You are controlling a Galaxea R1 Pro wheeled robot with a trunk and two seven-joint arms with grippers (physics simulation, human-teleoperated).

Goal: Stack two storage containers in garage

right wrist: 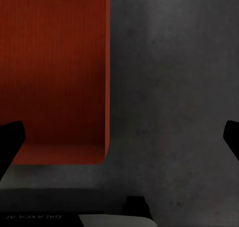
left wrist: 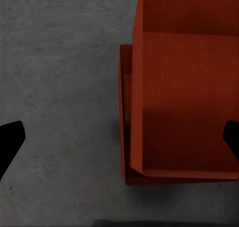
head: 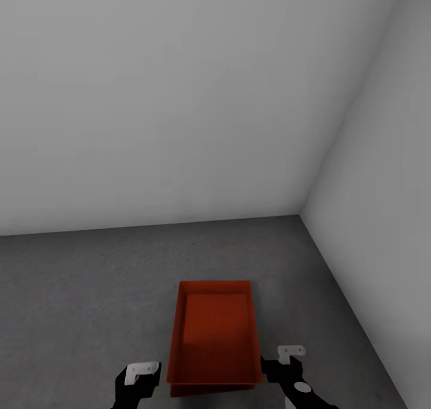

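Two orange-red storage containers are stacked on the garage's dark grey concrete floor [head: 90, 289]. The upper container [head: 215, 331] sits slightly askew in the lower container [head: 209, 391], whose rim peeks out at the near edge. In the left wrist view the lower container's wall [left wrist: 125, 112] shows beside the upper container [left wrist: 189, 97]. My left gripper [head: 140, 376] hangs open to the left of the stack, holding nothing. On the stack's right side my right gripper [head: 288, 364] is open too. In both wrist views the black fingertips [left wrist: 10, 137] [right wrist: 10, 140] stand wide apart above a container edge.
Pale grey walls [head: 179, 97] meet in a corner [head: 302, 214] just beyond the stack, and the right wall [head: 383, 187] runs close alongside. Open concrete stretches to the left. Part of the robot's body with a label [right wrist: 35, 217] shows in the right wrist view.
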